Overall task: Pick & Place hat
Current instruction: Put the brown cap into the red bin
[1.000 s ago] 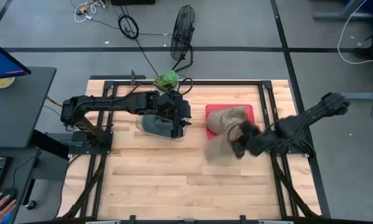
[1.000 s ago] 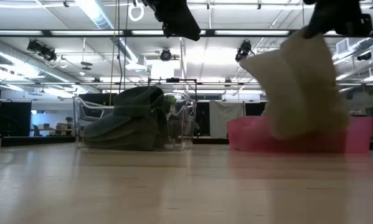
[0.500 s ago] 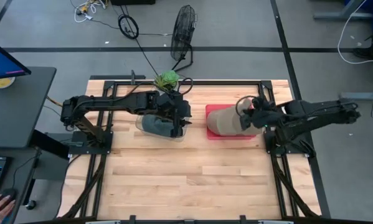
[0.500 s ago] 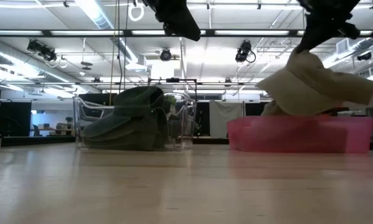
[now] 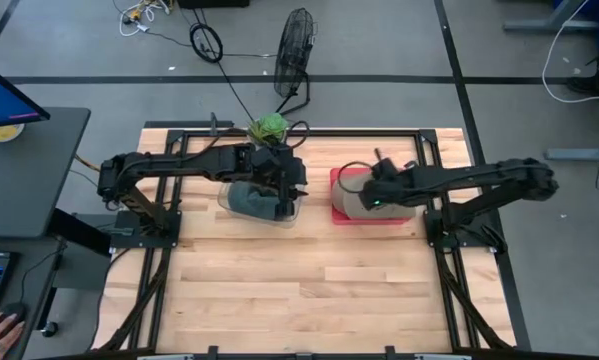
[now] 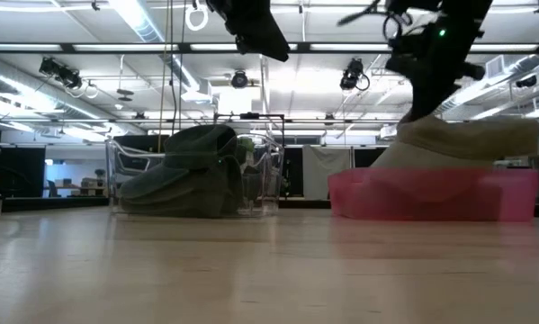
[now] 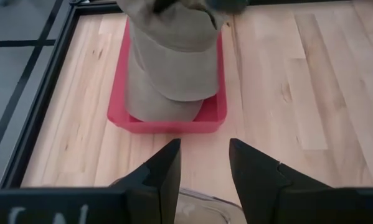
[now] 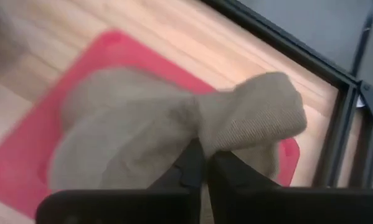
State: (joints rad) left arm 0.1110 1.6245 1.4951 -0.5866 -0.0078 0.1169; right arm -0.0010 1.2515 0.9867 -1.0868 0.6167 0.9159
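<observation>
A tan hat [image 5: 355, 196] lies in the red tray [image 5: 337, 176] right of the table's middle; it also shows in the low view [image 6: 462, 144] and the left wrist view [image 7: 174, 56]. My right gripper [image 8: 205, 163] is shut on the hat's cloth, above the tray [image 6: 431, 200]. My left gripper [image 7: 203, 167] is open and empty. It hovers over a clear bin [image 5: 241, 204] that holds a grey-green hat [image 6: 184, 175]. My right gripper pinches a bunched fold of the tan hat's cloth [image 8: 202, 135] between its two fingers. The fingers come from above, slanting in from the table's right. The hat's lower part sits in the red tray [image 8: 12, 168], and the gathered cloth rises to the fingers.
A black metal frame [image 5: 419, 150] borders the table just behind and right of the tray. A green object [image 5: 270, 126] sits at the far edge behind the bin. Bare wood [image 5: 299, 280] takes up the near half.
My right gripper has carried the tan hat from the near side of the red tray toward the far edge, then leftward over the tray and down. The hat hung clear below the fingers; now it has settled into the tray.
</observation>
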